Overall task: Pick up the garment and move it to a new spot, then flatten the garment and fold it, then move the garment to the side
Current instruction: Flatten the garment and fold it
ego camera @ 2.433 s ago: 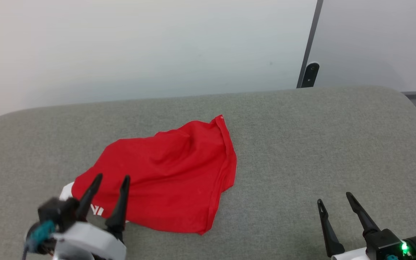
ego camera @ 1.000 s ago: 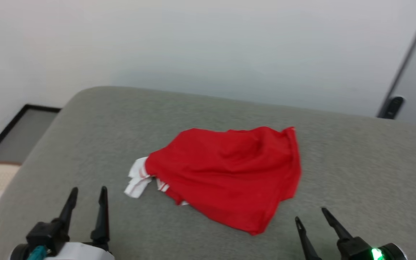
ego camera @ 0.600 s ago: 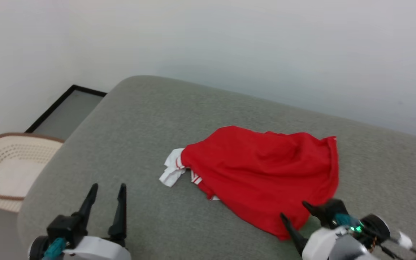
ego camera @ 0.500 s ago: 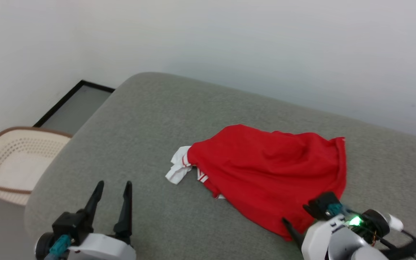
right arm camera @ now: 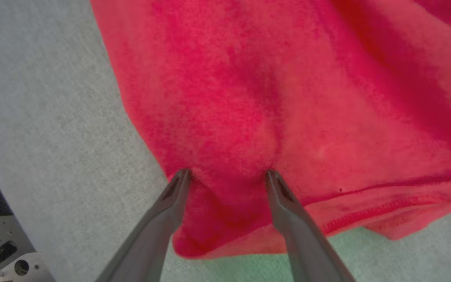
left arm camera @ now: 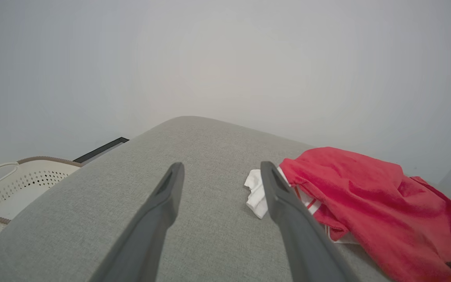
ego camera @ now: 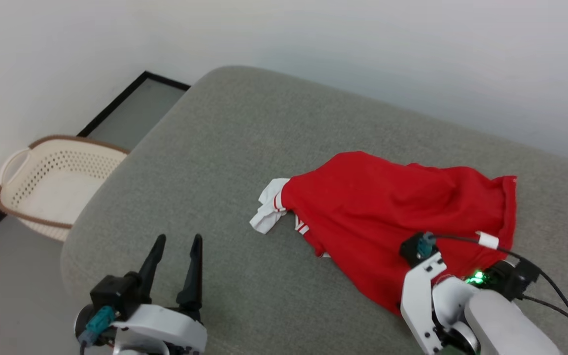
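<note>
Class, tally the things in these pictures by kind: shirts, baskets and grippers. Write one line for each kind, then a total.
Shirt: 1
Basket: 1
Grippers: 2, left gripper and right gripper
Total: 4

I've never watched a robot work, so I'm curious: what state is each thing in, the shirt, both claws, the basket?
garment: crumpled on the grey cushion, white sleeve poking out, not flattened or folded.
left gripper: open, holding nothing, above bare cushion, apart from the garment.
right gripper: open, fingertips just above the garment near its hem, not yet closed.
basket: upright on the floor beside the cushion.
</note>
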Controlling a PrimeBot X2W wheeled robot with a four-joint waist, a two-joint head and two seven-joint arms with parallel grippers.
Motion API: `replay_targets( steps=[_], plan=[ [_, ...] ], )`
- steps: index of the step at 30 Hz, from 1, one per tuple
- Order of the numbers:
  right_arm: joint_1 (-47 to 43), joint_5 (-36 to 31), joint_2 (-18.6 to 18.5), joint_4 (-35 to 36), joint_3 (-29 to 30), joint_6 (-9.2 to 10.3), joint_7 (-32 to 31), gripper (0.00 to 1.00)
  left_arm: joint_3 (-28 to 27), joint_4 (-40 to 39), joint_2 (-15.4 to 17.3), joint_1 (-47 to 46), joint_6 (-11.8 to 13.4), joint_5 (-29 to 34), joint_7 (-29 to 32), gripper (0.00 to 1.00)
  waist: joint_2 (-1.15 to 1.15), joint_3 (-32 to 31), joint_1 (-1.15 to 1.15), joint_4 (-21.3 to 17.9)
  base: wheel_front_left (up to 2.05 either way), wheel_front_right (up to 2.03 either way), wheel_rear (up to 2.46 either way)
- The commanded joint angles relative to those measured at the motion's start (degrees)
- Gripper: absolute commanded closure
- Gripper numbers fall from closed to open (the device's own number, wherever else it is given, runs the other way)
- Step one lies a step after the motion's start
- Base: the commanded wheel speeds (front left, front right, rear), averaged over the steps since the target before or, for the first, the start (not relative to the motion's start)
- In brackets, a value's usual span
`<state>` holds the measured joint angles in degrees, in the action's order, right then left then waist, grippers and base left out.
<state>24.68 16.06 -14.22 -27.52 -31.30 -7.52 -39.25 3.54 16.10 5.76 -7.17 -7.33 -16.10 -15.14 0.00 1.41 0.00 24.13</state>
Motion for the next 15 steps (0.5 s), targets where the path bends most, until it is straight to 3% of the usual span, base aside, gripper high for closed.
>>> replay_targets(
  steps=[1, 4, 5, 6, 7, 15],
  plan=[
    [1.54, 0.64, 0.82, -1.55, 0.37, 0.06, -0.81, 0.00, 0.23, 0.08, -0.14, -0.76, -0.16, -0.29, 0.00, 0.00, 0.00, 1.41, 0.00, 0.84, 0.00, 0.00, 0.00],
    [4.29, -0.56, 0.87, -4.54, -0.24, 0.06, -0.50, 0.00, 1.00, 0.15, -0.48, -1.39, -0.15, -0.73, 0.00, 0.00, 0.00, 2.32, 0.00, 1.45, 0.00, 0.00, 0.00],
    [4.73, -0.71, 1.24, -5.65, -0.19, 0.06, -0.27, 0.25, 1.20, 0.25, -0.51, -1.57, -0.15, -0.84, 0.00, 0.00, 0.00, 2.41, 0.00, 1.59, 0.00, 0.00, 0.00],
    [5.08, -0.42, 1.89, -6.45, -0.25, 0.06, -0.18, 0.78, 1.35, 0.25, -0.49, -1.70, -0.15, -0.94, 0.00, 0.00, 0.00, 2.45, 0.00, 1.69, 0.00, 0.00, 0.00],
    [5.66, -0.01, 2.36, -7.33, -0.19, 0.06, -0.18, 1.00, 1.41, 0.19, -0.51, -1.79, -0.16, -1.09, 0.00, 0.00, 0.00, 2.49, 0.00, 1.75, 0.00, 0.00, 0.00],
    [9.30, 2.13, 2.07, -9.85, 0.08, 0.06, 1.86, 1.00, 1.12, -0.11, -0.42, -1.14, -0.16, -1.68, 0.00, 0.00, 0.00, 2.33, 0.00, 1.42, 0.00, 0.00, 0.00]
  ],
)
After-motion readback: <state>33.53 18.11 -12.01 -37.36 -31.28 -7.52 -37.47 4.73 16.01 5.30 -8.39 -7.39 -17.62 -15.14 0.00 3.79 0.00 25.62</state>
